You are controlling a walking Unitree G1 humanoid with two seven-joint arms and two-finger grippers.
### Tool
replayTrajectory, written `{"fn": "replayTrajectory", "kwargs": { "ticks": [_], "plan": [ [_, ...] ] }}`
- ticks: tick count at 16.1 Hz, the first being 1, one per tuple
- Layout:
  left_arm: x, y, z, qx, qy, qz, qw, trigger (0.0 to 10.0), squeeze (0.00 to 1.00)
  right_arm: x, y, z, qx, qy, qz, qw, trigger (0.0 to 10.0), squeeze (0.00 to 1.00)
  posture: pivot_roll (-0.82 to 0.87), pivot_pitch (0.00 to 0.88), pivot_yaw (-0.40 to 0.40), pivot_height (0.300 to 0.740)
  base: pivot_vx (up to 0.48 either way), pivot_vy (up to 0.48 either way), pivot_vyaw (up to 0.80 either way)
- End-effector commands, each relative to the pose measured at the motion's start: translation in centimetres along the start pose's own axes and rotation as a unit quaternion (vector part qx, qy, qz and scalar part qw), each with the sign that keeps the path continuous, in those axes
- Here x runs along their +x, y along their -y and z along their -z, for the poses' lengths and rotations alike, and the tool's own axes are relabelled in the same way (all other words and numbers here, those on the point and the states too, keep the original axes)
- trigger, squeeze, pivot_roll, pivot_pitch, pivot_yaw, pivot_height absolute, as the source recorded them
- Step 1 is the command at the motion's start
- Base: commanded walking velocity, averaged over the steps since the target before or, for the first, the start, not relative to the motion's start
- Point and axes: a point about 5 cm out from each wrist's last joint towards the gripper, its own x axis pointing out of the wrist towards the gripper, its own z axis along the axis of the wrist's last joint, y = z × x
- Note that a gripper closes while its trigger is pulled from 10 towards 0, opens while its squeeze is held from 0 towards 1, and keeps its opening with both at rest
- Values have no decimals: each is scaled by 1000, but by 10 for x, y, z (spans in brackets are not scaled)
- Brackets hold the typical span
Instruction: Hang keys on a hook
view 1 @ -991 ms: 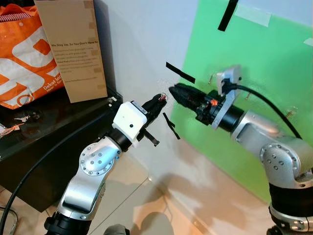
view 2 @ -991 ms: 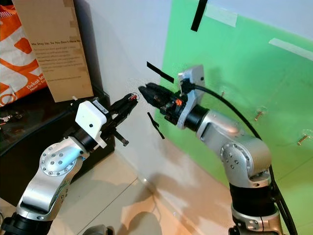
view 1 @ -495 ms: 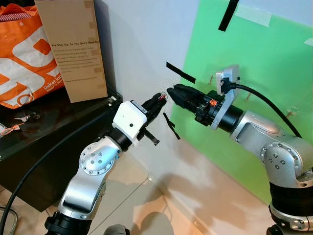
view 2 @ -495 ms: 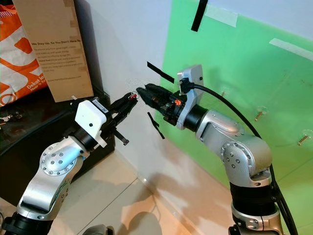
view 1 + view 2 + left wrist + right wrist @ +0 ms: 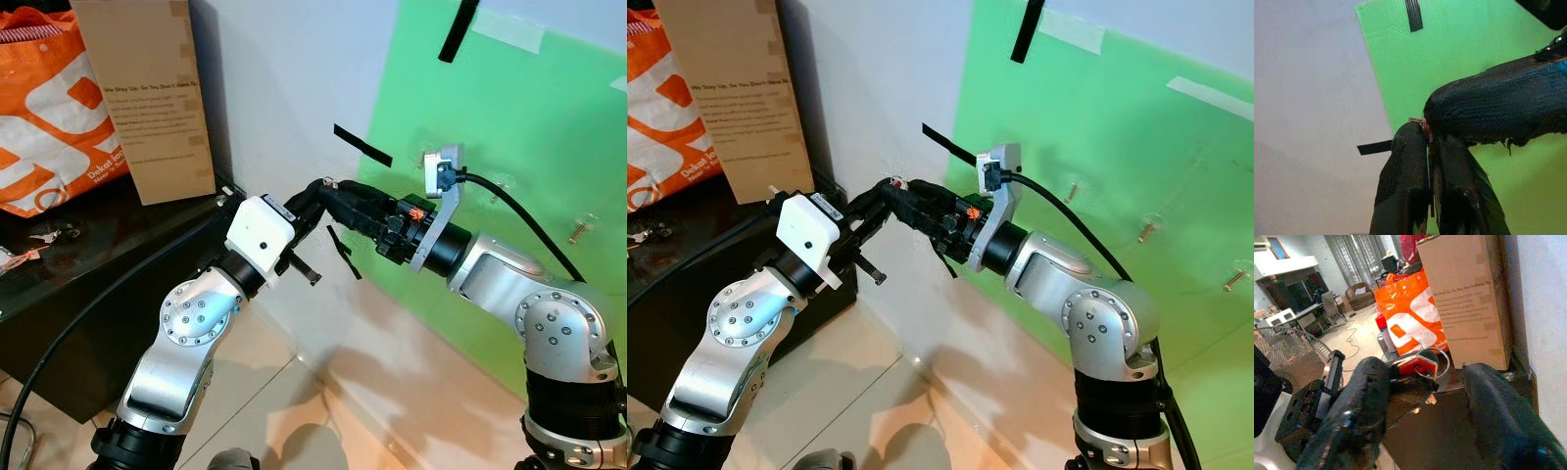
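Keys w/ red tag pinched in left gripper, jaws pressed together; right gripper jaws spread around them, beside green board.

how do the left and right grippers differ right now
The left gripper is shut on the key ring; the right gripper is open, its jaws either side of that ring. The left reaches in from the cabinet side, the right from the green board side. Both meet at the ring.

Left tool and right tool tip to tip, keys between.
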Motion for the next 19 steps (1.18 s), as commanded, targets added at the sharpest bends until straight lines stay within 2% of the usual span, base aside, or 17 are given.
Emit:
{"fn": "replayTrajectory", "kwargs": {
  "ticks": [1, 2, 3, 15, 17, 18, 19],
  "plan": [
    [2, 0, -4, 7, 10, -1, 1000, 0, 0, -1, 0, -1, 3, -4, 6, 1000, 10000, 1000, 39, 0, -75, 740, 0, 0, 0],
    [3, 0, -4, 7, 11, 1, 1000, 0, 0, 0, 0, -2, 6, -3, 13, 1000, 10000, 898, 39, 0, -75, 740, 0, 0, 0],
    [3, 0, -4, 7, 12, 2, 1000, 0, 0, 0, 0, -3, 10, 0, 15, 1000, 10000, 0, 38, 0, -74, 740, 0, 0, 0],
    [3, 4, 0, 7, 4, 8, 1000, 0, 0, 3, -10, -17, 1, 33, -12, 999, 10000, 0, 38, 0, -73, 740, 0, 0, 0],
    [4, 3, 1, 7, 4, 7, 1000, 0, 0, 2, -10, -17, -2, 31, -17, 999, 8078, 0, 36, 0, -73, 740, 0, 0, 0],
    [4, 3, 1, 8, 4, 6, 1000, 0, 0, 2, -11, -17, -3, 30, -20, 999, 4863, 0, 35, 0, -73, 740, 0, 0, 0],
    [4, 3, 1, 8, 4, 6, 1000, 0, 0, 1, -11, -17, -4, 30, -22, 999, 4863, 0, 35, 0, -73, 740, 0, 0, 0]
  ]
}}
